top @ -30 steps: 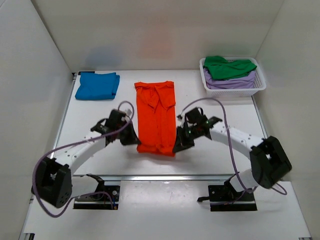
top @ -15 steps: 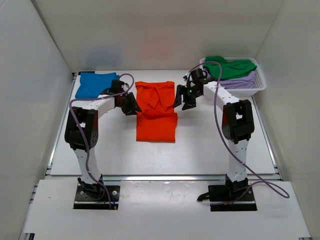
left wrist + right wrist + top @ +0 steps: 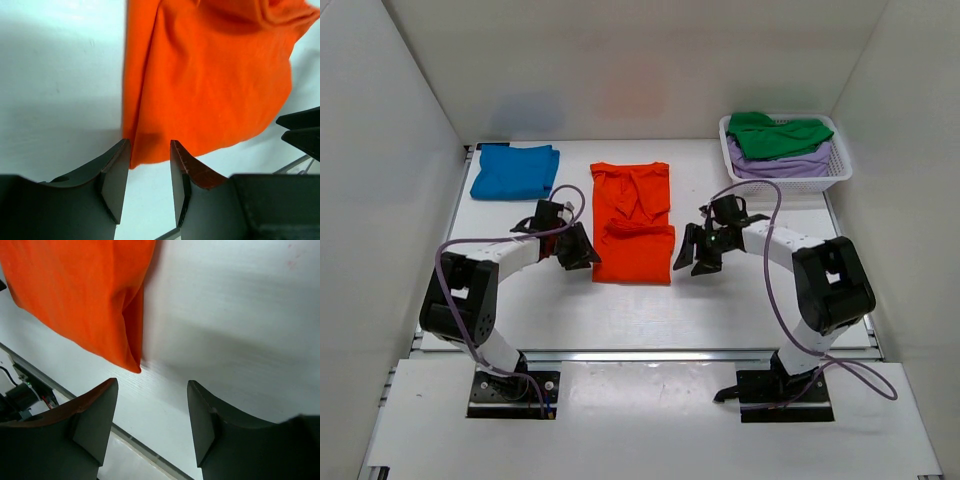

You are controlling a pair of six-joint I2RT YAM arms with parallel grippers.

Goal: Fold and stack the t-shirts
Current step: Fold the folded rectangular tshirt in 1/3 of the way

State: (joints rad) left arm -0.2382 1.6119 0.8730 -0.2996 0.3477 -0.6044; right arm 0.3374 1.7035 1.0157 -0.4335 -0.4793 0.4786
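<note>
Partly in both wrist views, the orange t-shirt (image 3: 632, 225) runs off-frame; it lies folded on the table (image 3: 750, 300). Left gripper (image 3: 578, 247) and right gripper (image 3: 688, 255) crouch low beside its near corners, jaws parted, gripping nothing.

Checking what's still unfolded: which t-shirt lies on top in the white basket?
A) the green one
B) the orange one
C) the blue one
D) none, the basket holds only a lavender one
A: the green t-shirt lies crumpled over the lavender t-shirt inside the basket.
</note>
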